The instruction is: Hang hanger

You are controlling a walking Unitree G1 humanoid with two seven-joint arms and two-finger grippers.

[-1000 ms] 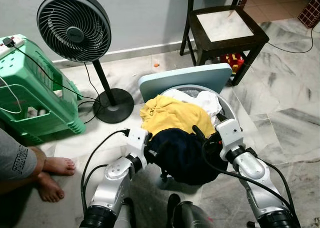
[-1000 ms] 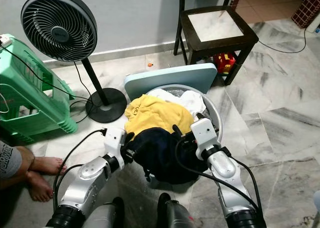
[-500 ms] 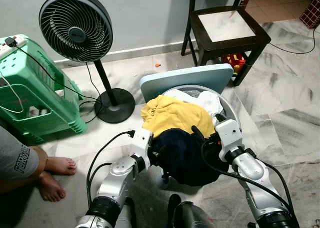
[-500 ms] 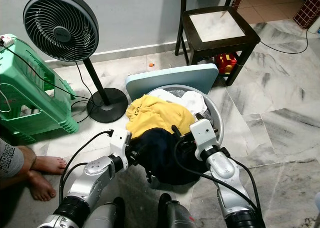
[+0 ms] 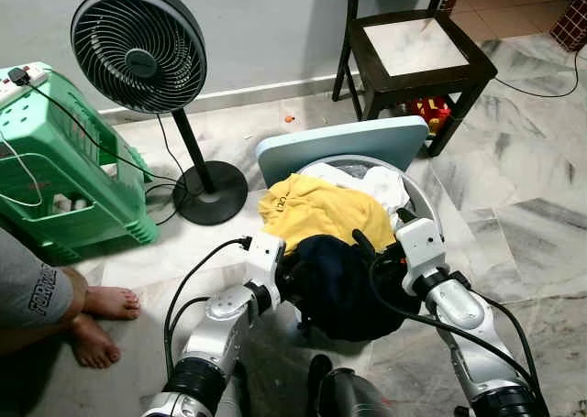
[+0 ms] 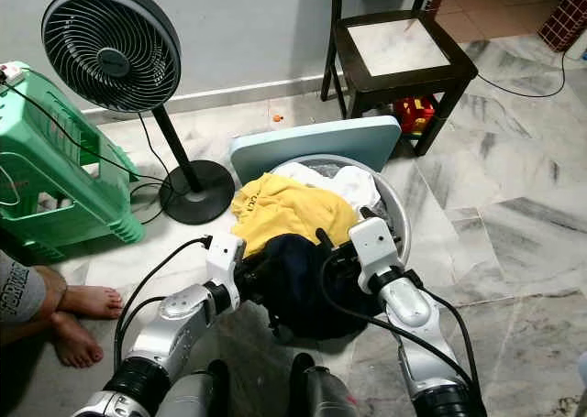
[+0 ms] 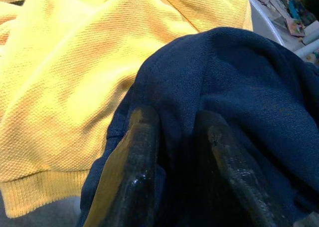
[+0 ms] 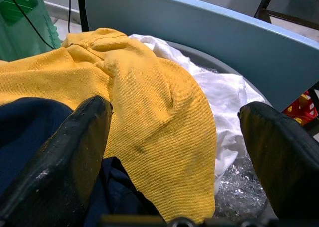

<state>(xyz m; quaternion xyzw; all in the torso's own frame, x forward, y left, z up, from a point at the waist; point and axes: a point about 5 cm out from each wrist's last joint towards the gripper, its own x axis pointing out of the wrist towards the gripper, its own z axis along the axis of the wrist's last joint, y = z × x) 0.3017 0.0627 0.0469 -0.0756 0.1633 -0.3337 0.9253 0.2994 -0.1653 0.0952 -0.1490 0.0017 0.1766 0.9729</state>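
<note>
Now, left gripper (image 7: 174, 152): fingers closed on dark navy cloth garment (image 5: 339, 275).
Right gripper (image 8: 174, 152): fingers spread wide above yellow knitted shirt (image 8: 149, 107).

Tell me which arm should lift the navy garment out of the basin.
Left. The left gripper pinches a fold of the navy garment; the right gripper hangs open above the yellow shirt.

The navy garment (image 5: 341, 284) covers the near part of the basin (image 5: 422, 206), and the yellow shirt (image 5: 316, 211) buries most of the white cloth (image 5: 381, 183). The left gripper (image 7: 177, 152) presses into navy fabric, its fingertips lost in the folds (whether it pinches cloth cannot be told). The person (image 5: 37, 298) is cut off by the frame edge, as is the chair (image 5: 417, 55) at the top.
</note>
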